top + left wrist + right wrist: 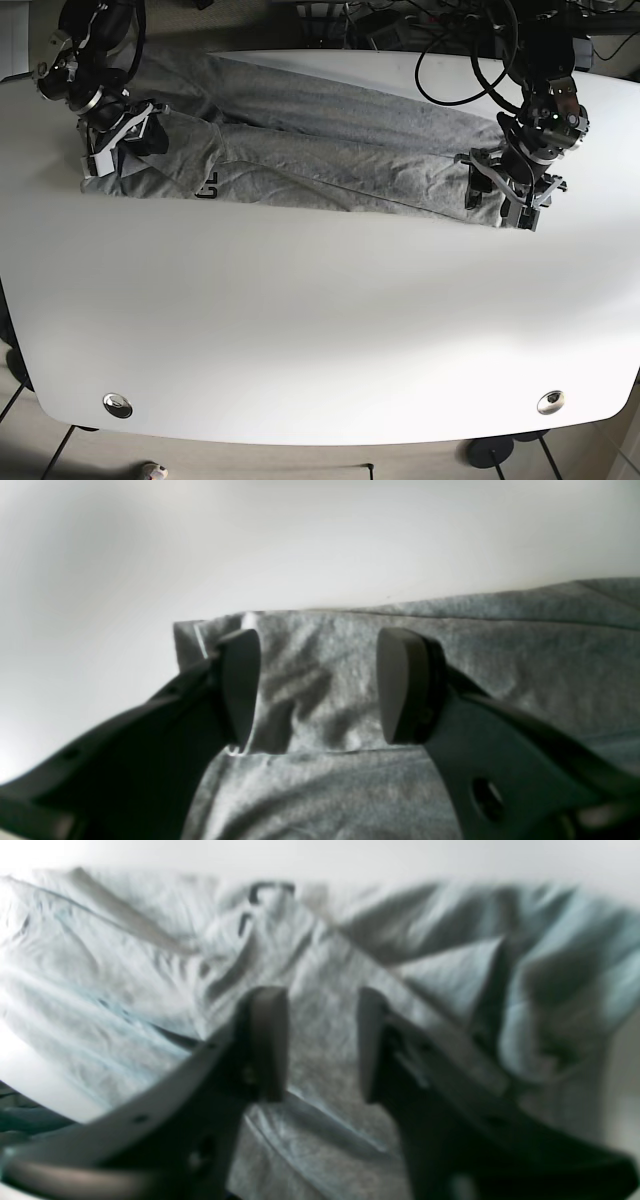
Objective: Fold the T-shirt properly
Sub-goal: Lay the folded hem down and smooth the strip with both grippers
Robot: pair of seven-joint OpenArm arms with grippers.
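Observation:
A grey T-shirt lies in a long band across the back of the white table, folded lengthwise, with dark print near its left end. My left gripper is open at the shirt's right end; in the left wrist view it straddles the cloth near a folded corner, with the fingers well above it. My right gripper is open at the shirt's left end; in the blurred right wrist view it hovers over wrinkled cloth.
Cables and equipment crowd the table's back edge. Two metal discs sit near the front corners. White tabletop lies beyond the shirt's end.

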